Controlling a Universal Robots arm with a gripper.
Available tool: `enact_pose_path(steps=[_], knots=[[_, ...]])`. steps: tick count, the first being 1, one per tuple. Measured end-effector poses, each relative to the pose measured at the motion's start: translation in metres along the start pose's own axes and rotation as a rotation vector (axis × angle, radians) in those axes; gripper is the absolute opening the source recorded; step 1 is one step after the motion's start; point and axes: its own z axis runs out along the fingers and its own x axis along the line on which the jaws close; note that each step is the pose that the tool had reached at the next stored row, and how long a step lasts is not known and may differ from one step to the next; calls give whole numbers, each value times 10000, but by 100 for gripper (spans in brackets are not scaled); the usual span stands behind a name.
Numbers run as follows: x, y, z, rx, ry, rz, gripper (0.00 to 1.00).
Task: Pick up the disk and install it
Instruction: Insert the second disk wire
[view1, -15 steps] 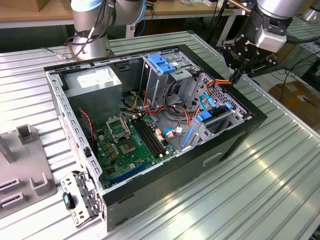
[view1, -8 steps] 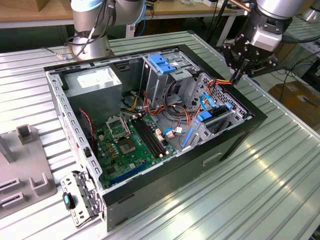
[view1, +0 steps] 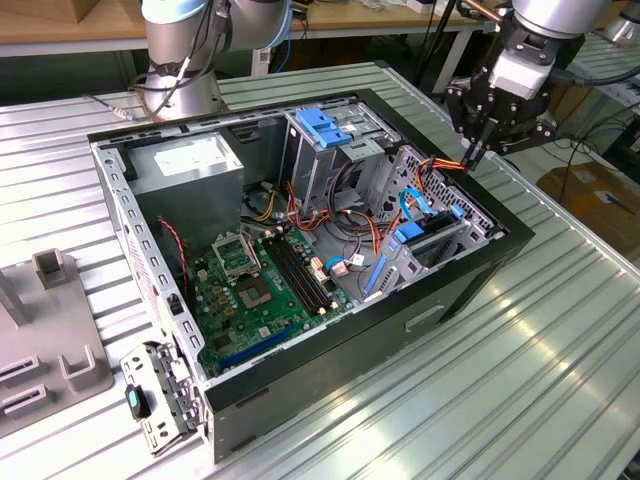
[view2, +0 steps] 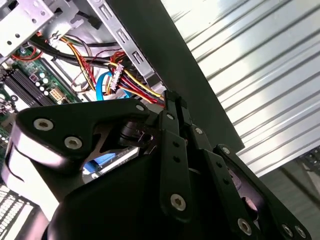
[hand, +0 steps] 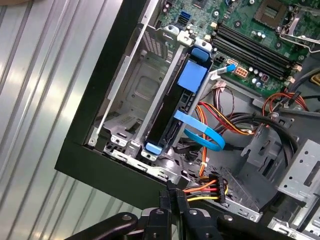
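The disk (hand: 170, 115) stands on edge in a slot of the metal drive bay (hand: 135, 95) at the case's corner, with its blue carrier rail showing at both ends. In the exterior view the disk (view1: 425, 235) sits low at the case's right side. My gripper (view1: 474, 153) hangs above the case's right wall, apart from the disk, with its fingers nearly shut and power wires between them. In both wrist views the fingertips (hand: 172, 195) (view2: 172, 102) grip a bundle of red, yellow and black power wires (hand: 202, 189).
The open black computer case (view1: 480, 270) lies on a ribbed metal table (view1: 520, 380). Inside are the motherboard (view1: 265, 290), a power supply (view1: 190, 165), a tall drive cage with a blue latch (view1: 325, 125) and a blue cable (hand: 202, 132). Grey fixtures (view1: 50, 330) stand at the exterior view's left.
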Motion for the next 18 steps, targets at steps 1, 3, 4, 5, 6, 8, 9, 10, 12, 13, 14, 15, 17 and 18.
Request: enact_pose_path(steps=[1, 3, 4, 5, 6, 8, 9, 10, 12, 13, 14, 15, 17, 18], knots=[[0, 0, 0, -1, 2, 17, 16], [0, 0, 0, 0, 2, 19, 16], [0, 0, 0, 0, 2, 19, 16], [0, 0, 0, 0, 2, 19, 16], [-1, 0, 1, -2, 7, 66, 16], [-1, 0, 2, -13, 38, 309, 16], [-1, 1, 5, -27, 77, 626, 16], [0, 1, 6, -35, 101, 821, 16], [-1, 1, 9, -54, 156, 1252, 16], [-1, 2, 10, -61, 177, 1420, 16], [-1, 2, 11, -72, 206, 1654, 16], [-1, 3, 13, -81, 233, 1867, 16], [-1, 2, 16, -101, 289, 2311, 16], [-1, 3, 17, -108, 308, 2468, 16]])
